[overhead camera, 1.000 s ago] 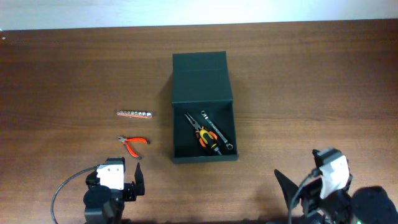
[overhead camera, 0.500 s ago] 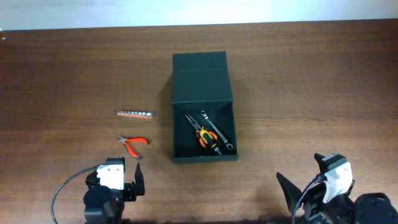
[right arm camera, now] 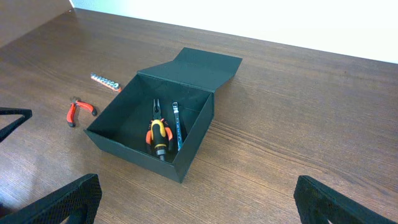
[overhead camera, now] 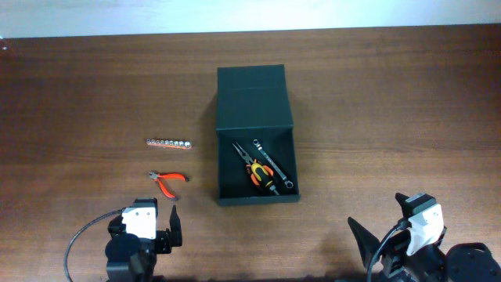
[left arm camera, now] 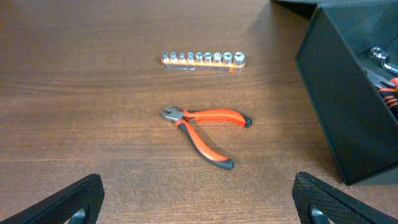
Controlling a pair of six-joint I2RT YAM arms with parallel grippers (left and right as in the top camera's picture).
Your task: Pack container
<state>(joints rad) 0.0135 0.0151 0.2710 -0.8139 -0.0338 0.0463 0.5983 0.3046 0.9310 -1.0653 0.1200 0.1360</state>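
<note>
The dark green-black container [overhead camera: 221,164] stands open mid-table, its flap lid [overhead camera: 254,98] laid back. Inside lie yellow-and-black pliers [overhead camera: 254,171] and a steel wrench [overhead camera: 272,166]; both show in the right wrist view too [right arm camera: 157,129]. Red-handled cutters [overhead camera: 167,182] [left arm camera: 204,125] and a strip of sockets [overhead camera: 169,143] [left arm camera: 203,60] lie on the table left of it. My left gripper [left arm camera: 198,202] is open and empty, just short of the cutters. My right gripper [right arm camera: 196,202] is open and empty, at the front right, away from the container [right arm camera: 134,152].
The wooden table [overhead camera: 376,102] runs to a white wall at the back. The container's near wall [left arm camera: 348,124] stands at the right of the left wrist view. The left arm's cable [overhead camera: 78,235] loops at the front left.
The right arm drew back toward the front edge between the earliest frame and half a second ago, then held still. The left arm and the tools have not moved.
</note>
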